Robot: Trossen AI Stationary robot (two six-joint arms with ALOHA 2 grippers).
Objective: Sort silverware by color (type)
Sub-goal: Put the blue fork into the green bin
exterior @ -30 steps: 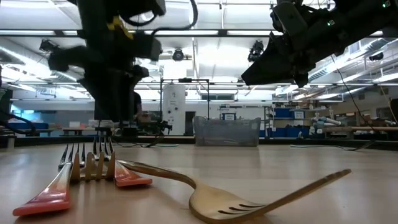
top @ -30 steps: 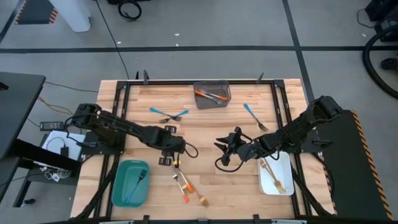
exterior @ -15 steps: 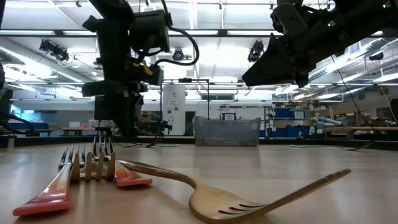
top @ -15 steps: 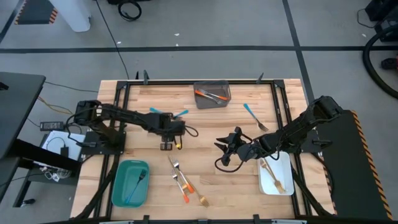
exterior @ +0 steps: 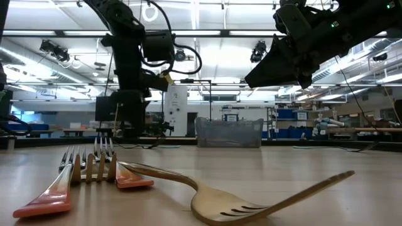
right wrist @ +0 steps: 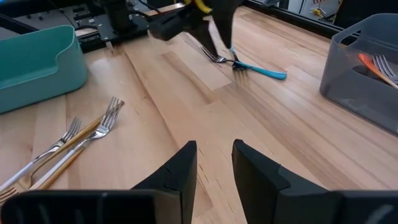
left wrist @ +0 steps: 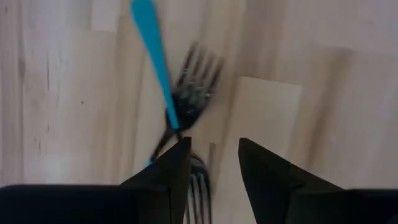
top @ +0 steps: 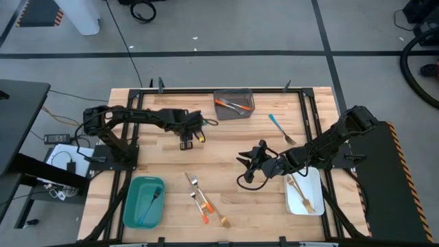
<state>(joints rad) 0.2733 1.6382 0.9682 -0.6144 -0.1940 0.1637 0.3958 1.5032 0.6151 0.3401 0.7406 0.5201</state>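
Blue forks (top: 193, 126): two crossed, far-left on table, just beside left gripper (top: 186, 142)
Left gripper: fingers spread, empty, over the pair
Right gripper (top: 241, 165): parked mid-table, part open, empty
Risk: crossed handles, pinch may lift both or flick one away
Change: left arm swung from near-side orange forks (top: 200, 200) toward far-side blues

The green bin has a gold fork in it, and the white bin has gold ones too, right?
Not quite. The high view shows the fork in the green bin has a blue handle, not gold. The white bin does hold gold ones, as you said.
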